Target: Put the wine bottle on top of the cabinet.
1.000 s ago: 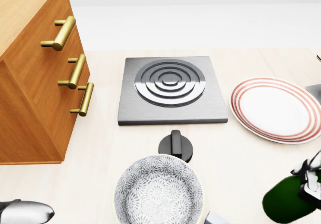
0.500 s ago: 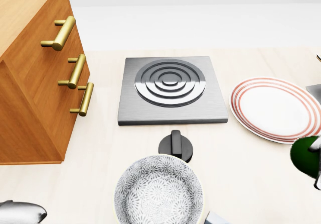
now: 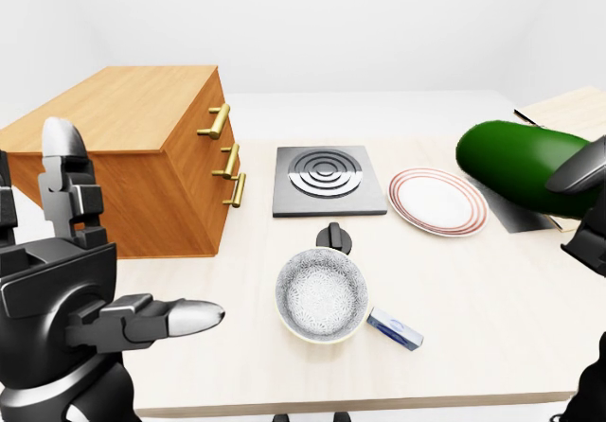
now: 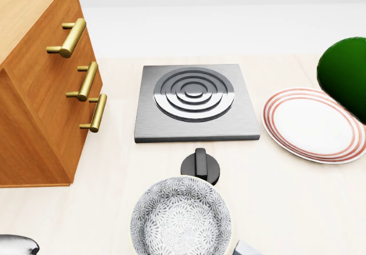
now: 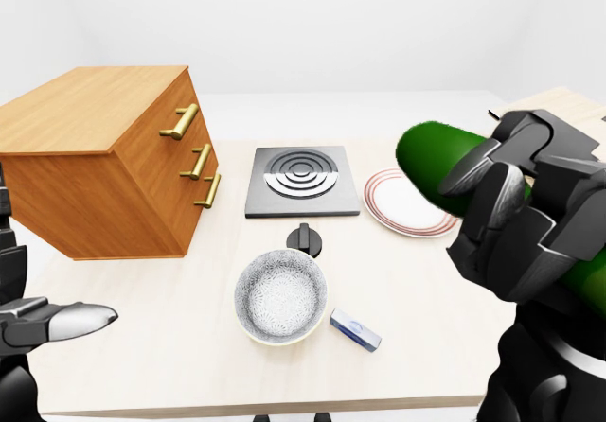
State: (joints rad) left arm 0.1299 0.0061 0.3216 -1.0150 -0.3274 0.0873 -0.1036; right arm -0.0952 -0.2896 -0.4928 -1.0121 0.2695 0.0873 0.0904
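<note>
My right hand (image 5: 516, 219) is shut on the dark green wine bottle (image 5: 436, 162), holding it tilted in the air above the striped plate at the right of the right-eye view. Its rounded end also shows at the right edge of the head view (image 4: 346, 75) and in the left-eye view (image 3: 516, 162). The wooden cabinet (image 3: 142, 152) with three brass handles stands at the left of the table, its flat top (image 3: 133, 105) bare. My left hand (image 3: 85, 290) hangs open at the lower left, well apart from the bottle and the cabinet.
A square steel hob (image 4: 194, 100) with its black knob (image 4: 200, 166) lies mid-table. Below it sits a patterned bowl (image 4: 180, 215), with a small blue-and-silver item (image 3: 395, 328) to its right. A red-ringed plate (image 4: 311, 123) lies at the right, under the bottle.
The bottle has risen from the lower right corner of the head view to the upper right, carried by my right hand. My left hand has sunk lower in the head view.
</note>
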